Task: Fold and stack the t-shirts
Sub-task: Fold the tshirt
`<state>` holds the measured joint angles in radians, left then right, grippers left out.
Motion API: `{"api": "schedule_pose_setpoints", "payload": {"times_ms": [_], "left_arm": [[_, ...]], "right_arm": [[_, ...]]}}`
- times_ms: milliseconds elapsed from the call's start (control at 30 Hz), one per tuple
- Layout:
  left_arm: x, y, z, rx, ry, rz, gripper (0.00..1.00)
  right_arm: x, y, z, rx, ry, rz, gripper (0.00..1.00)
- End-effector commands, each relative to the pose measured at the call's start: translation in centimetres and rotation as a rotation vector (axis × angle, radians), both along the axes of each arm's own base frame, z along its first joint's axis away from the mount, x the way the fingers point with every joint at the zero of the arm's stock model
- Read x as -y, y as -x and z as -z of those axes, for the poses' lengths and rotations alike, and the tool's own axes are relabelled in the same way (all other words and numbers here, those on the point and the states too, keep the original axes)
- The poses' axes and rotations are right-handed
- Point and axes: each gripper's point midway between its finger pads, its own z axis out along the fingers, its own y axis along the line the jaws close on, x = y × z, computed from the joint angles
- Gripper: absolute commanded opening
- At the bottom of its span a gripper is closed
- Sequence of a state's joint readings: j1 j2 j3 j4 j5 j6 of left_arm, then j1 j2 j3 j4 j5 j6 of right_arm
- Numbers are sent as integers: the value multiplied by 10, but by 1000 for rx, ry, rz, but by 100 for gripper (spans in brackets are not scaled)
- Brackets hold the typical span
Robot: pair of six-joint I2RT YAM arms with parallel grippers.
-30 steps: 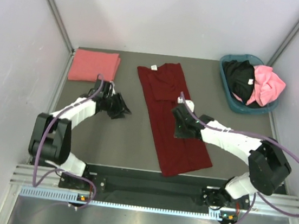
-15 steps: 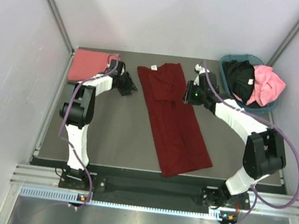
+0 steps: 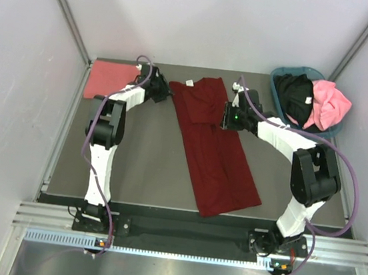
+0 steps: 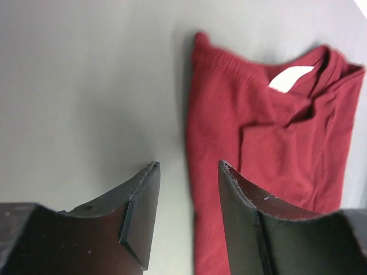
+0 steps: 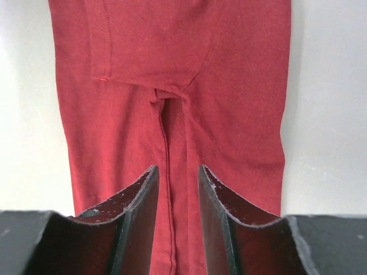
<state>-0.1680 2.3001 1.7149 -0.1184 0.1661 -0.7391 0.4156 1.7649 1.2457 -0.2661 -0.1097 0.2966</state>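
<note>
A dark maroon t-shirt lies folded into a long strip down the middle of the table, its collar and white label at the far end. My left gripper stands open just above the shirt's far left corner. In the left wrist view the gripper straddles the maroon shirt's left edge, holding nothing. My right gripper hovers open over the shirt's right side near the folded sleeve. The right wrist view has the gripper above maroon cloth. A salmon-pink t-shirt lies folded at the far left.
A teal-blue basket sits at the far right corner, holding a crumpled black t-shirt and a bright pink t-shirt. Grey walls close in the table on the left, right and back.
Both arms have swung from mid-table toward the far end of the maroon shirt. The left gripper reached the collar corner. The right gripper left the shirt's middle and its jaws opened wider.
</note>
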Motion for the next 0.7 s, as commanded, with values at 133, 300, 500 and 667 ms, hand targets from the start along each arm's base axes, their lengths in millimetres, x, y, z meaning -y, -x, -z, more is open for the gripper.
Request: {"api": "schedule_pose_setpoints", "payload": {"times_ms": [133, 300, 500, 667], "left_arm": [[-1, -28, 28, -2, -12, -37, 51], [6, -44, 26, 34, 24, -40, 39], [10, -65, 16, 92, 44, -40, 1], [11, -91, 9, 167, 66, -72, 0]], "right_arm": [[-2, -27, -36, 112, -33, 14, 35], [-7, -27, -41, 120, -63, 3, 35], [-7, -30, -45, 132, -68, 8, 35], [-6, -33, -37, 121, -72, 19, 35]]}}
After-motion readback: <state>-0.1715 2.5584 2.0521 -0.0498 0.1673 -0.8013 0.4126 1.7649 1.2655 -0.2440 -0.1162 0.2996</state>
